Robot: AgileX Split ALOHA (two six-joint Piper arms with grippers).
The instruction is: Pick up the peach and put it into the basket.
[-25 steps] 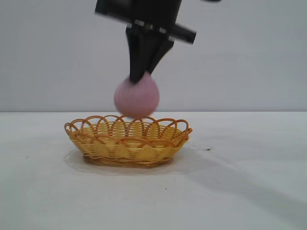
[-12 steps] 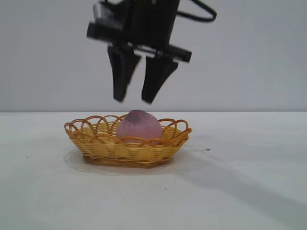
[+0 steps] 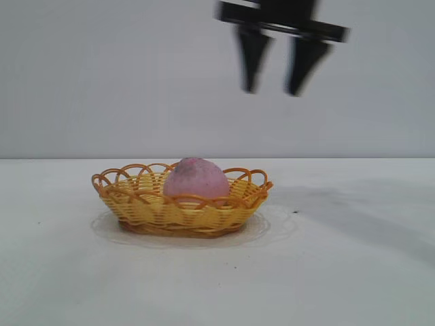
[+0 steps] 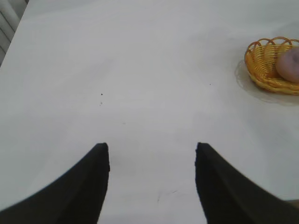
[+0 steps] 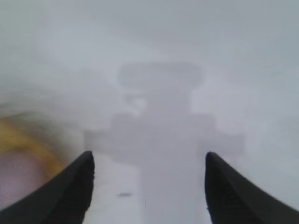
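The pink-mauve peach [image 3: 196,180] lies inside the yellow woven basket [image 3: 180,212], its top showing above the orange looped rim. My right gripper [image 3: 272,92] hangs open and empty high above the table, up and to the right of the basket. In the right wrist view the right gripper [image 5: 148,156] has only table and its own shadow between the tips, with a blur of basket [image 5: 32,135] and peach [image 5: 14,179] off to one side. My left gripper [image 4: 152,145] stands open over bare table, far from the basket [image 4: 262,70] and peach [image 4: 289,65].
The white table [image 3: 340,258] stretches on every side of the basket, with a plain grey wall behind it. A few small dark specks [image 4: 101,94] mark the surface. The right arm's shadow [image 3: 353,204] falls to the right of the basket.
The right gripper opened and the peach dropped from it into the basket. The gripper then rose and moved to the right. The left gripper has not moved.
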